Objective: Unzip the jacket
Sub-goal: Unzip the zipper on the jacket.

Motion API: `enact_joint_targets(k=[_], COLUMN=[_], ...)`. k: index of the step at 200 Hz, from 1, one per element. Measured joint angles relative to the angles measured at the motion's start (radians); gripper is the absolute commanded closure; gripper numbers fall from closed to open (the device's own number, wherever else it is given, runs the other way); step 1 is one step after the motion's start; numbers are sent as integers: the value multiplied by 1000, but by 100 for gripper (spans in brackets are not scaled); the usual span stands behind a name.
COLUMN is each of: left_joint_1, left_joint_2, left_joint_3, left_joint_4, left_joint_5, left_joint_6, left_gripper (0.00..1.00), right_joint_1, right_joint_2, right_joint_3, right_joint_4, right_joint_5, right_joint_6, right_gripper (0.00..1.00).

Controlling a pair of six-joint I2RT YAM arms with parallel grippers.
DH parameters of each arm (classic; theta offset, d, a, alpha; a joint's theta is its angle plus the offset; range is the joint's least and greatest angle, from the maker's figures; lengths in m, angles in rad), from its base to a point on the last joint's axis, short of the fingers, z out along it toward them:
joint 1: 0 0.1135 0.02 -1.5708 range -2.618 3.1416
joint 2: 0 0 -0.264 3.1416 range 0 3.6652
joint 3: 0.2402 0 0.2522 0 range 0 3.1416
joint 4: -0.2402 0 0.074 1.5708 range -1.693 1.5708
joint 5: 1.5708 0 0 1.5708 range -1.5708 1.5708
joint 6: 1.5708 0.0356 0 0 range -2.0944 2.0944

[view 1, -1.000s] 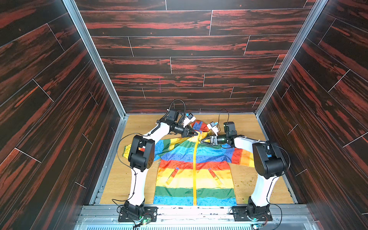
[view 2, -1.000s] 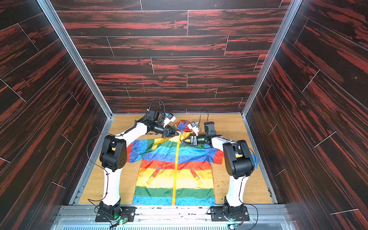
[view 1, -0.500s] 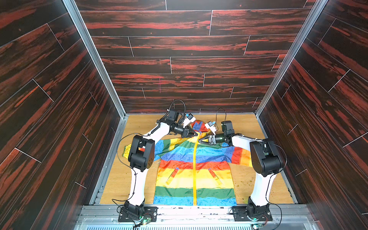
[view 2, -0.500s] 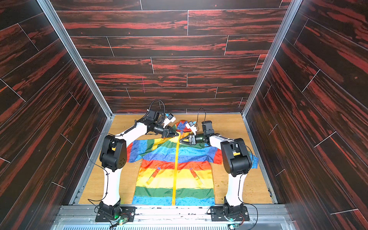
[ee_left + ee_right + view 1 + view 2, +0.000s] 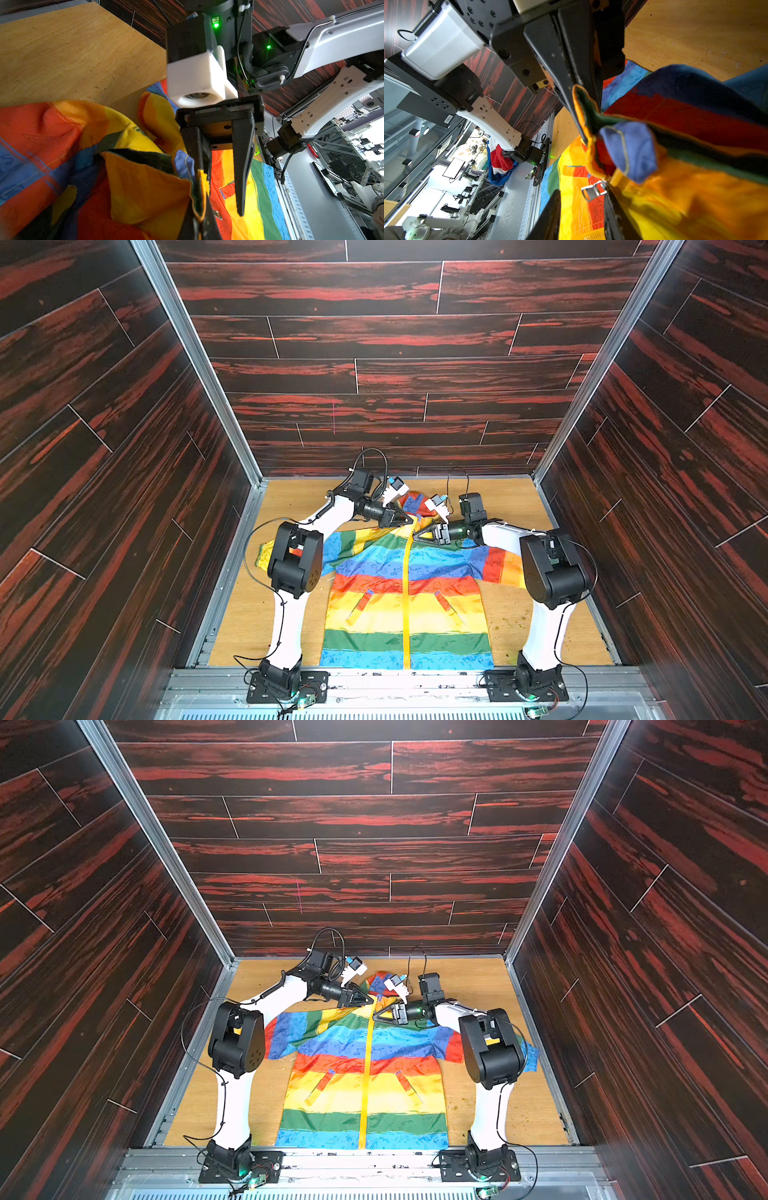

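The rainbow-striped jacket (image 5: 407, 585) (image 5: 365, 1060) lies flat on the wooden floor, hood toward the back wall, its yellow zipper (image 5: 406, 614) closed down the front. My left gripper (image 5: 409, 520) (image 5: 370, 999) (image 5: 199, 226) is shut on the collar edge beside the zipper top and holds it slightly raised. My right gripper (image 5: 415, 537) (image 5: 376, 1016) (image 5: 581, 220) faces it from the other side, open. In the right wrist view the silver zipper pull (image 5: 593, 190) hangs between its fingers, close to one of them (image 5: 614, 218). The pull (image 5: 217, 215) also shows in the left wrist view.
Dark wood-panel walls (image 5: 395, 377) close in the back and both sides. A metal rail (image 5: 395, 680) with both arm bases runs along the front. The jacket's sleeves spread under both arms' elbows (image 5: 295, 560) (image 5: 552, 572). Bare wooden floor (image 5: 540, 626) shows beside the hem.
My right gripper has slid toward the collar and the zipper top, and its jaws have narrowed. My left gripper has kept its hold in the same place.
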Motion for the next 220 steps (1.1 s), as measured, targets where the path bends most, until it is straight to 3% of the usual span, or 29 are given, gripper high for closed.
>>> enact_joint_targets(k=[69,220], left_joint_1=[0,-1], left_joint_2=[0,0], left_joint_3=[0,0], left_joint_4=[0,1], left_joint_5=[-4,-5], left_joint_6=[0,-1], left_gripper=[100,100], right_joint_1=[0,24], right_joint_2=[0,27], right_joint_3=[0,0], right_joint_4=[21,56], right_joint_5=[63,51], right_joint_6=[33,73], right_gripper=[67,67])
